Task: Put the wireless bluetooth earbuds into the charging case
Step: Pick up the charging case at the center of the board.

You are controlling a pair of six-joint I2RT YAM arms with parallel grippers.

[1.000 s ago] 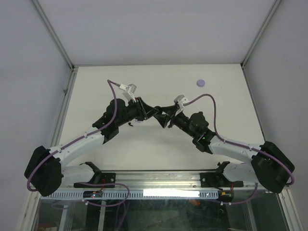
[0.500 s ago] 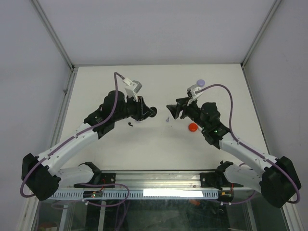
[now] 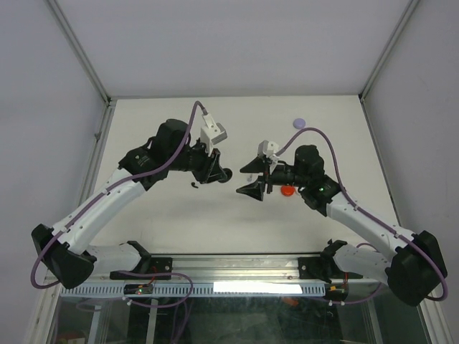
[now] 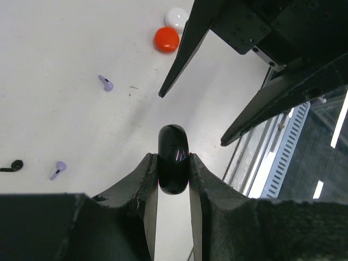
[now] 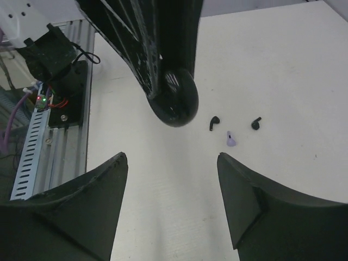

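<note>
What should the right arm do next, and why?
Probably move the right gripper, which is open and empty, to the black case and grip it. The left gripper holds the black round case in front of it, while the buds lie loose, one beside a purple earbud.

We see a glossy black case (image 4: 173,159), pale purple earbuds (image 4: 106,83), a black earbud (image 4: 12,165) — a red disc (image 4: 166,39), a white disc (image 4: 176,18), the table (image 4: 54,43) plain off-white.
</note>
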